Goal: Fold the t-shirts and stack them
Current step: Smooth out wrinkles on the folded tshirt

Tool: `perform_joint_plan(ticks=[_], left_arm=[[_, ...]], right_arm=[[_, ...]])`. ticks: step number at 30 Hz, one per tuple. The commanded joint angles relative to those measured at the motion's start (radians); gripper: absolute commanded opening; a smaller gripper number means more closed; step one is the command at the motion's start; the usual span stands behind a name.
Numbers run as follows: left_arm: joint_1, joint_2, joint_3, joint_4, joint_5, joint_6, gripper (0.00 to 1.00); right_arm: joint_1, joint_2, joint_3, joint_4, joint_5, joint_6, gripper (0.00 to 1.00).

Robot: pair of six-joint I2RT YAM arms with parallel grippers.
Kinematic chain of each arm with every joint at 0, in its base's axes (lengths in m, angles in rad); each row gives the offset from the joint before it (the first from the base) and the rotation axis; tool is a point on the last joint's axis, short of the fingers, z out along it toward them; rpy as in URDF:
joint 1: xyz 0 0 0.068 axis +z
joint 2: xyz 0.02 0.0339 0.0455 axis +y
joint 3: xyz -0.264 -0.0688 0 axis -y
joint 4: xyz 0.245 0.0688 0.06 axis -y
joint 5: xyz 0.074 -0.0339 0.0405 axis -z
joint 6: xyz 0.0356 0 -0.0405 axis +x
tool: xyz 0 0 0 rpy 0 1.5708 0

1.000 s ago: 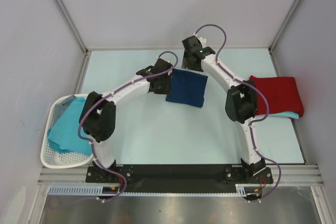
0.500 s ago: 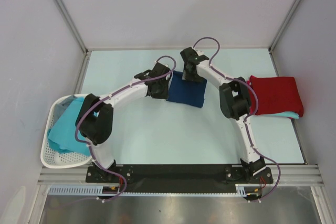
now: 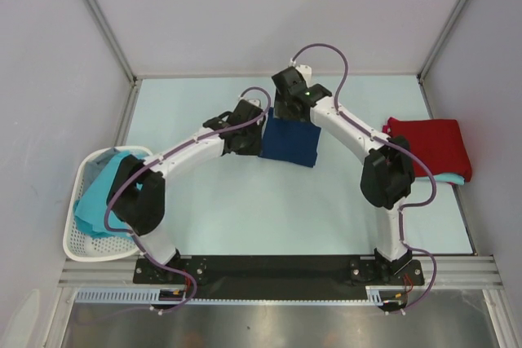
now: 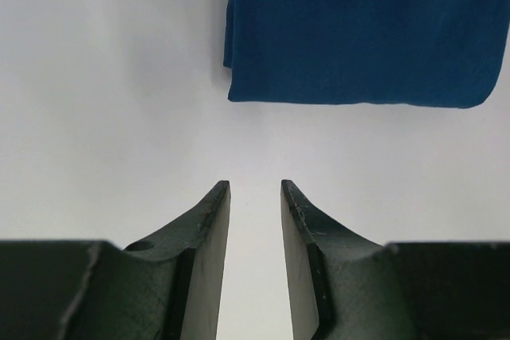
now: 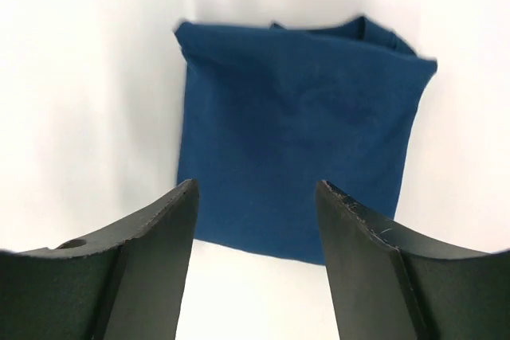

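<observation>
Because both pincers are empty around the folded navy t-shirt [image 3: 292,144], which lies in the middle of the table [image 3: 245,218], a grab from here could catch only the top layer and pull the fold apart. It could also drag the cloth crooked if one side bites first. Your left pincer [image 4: 255,193] is narrowly parted over bare table just off the shirt's left edge, its arm reaching forward and inward. Your right pincer [image 5: 256,189] stands wide above the shirt's far edge, its arm arched in from the right. The red t-shirt [image 3: 432,146] rests folded on a turquoise t-shirt [image 3: 444,178] at the right.

Overhead view, wrist close-ups, navy t-shirt [image 3: 291,143] shared
</observation>
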Motion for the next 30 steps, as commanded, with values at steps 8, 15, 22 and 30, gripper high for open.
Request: perform_joint_plan(ticks=[8, 15, 22, 30], left_arm=[[-0.023, -0.106, -0.074, 0.037, -0.002, -0.032, 0.37], [-0.023, -0.153, -0.111, 0.038, 0.001, -0.030, 0.36], [-0.025, -0.196, -0.135, 0.035, -0.013, -0.020, 0.37], [-0.026, -0.215, -0.137, 0.035, -0.008, -0.015, 0.37]], right_arm=[[0.011, 0.069, -0.158, 0.014, 0.005, 0.043, 0.65], [0.025, 0.157, -0.113, -0.022, -0.010, 0.049, 0.64], [0.048, 0.082, -0.051, -0.039, 0.043, 0.041, 0.64], [0.053, 0.043, 0.106, -0.101, 0.089, 0.003, 0.65]])
